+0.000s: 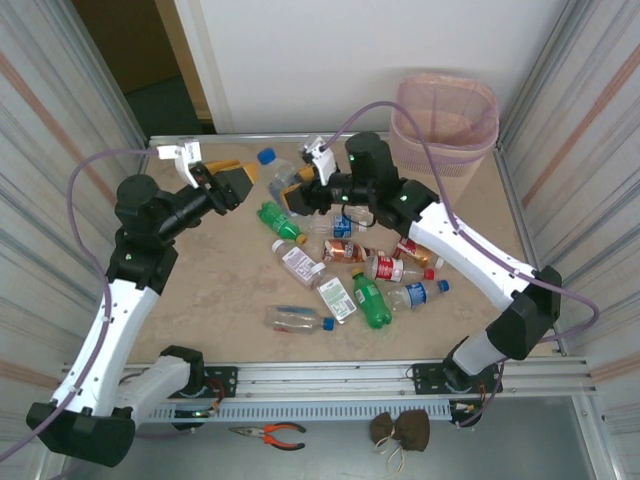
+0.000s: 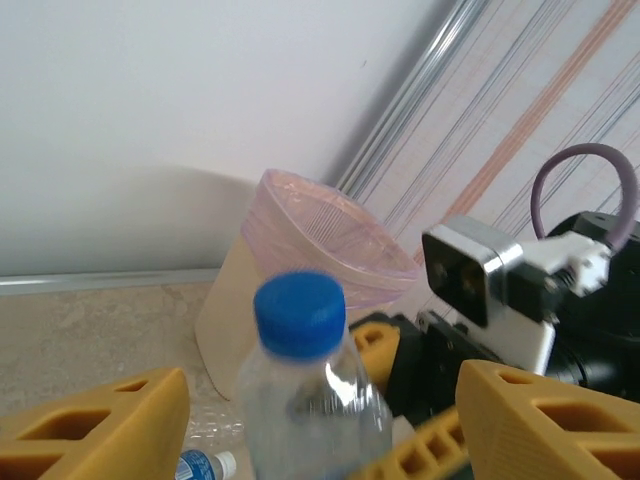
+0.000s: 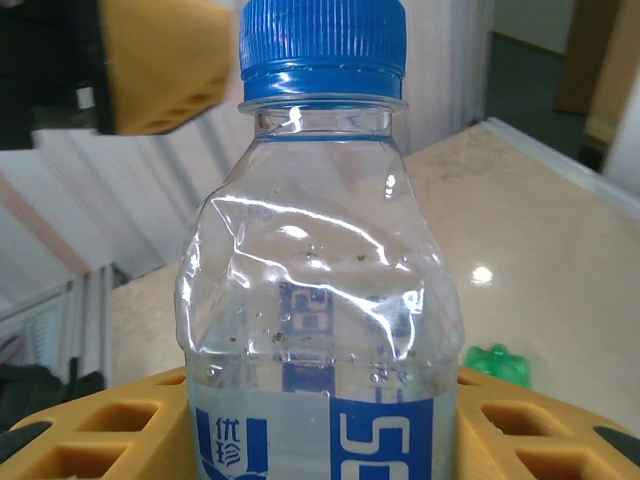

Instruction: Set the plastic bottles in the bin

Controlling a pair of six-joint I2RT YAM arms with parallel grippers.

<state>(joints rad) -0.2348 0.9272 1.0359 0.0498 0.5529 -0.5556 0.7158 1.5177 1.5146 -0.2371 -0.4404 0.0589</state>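
right gripper [image 3: 320, 440] clamps blue-capped clear bottle [image 3: 320, 260], base cut off. left gripper [image 1: 240, 181] jaws wide, near it; contact unclear. pink bin [image 2: 335, 235] partly behind bottle.

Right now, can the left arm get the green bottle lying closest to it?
Probably yes. The left gripper is open, and the green bottle lies on the table well below it. The right gripper, holding a clear bottle, is close and might crowd it.

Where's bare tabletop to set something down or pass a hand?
Free: the table's left half, from the left arm to the plastic bottles, down to the near rail. Crowded: centre-right pile; far middle, where the right fingers hold the blue-capped bottle and the left fingers flank it.
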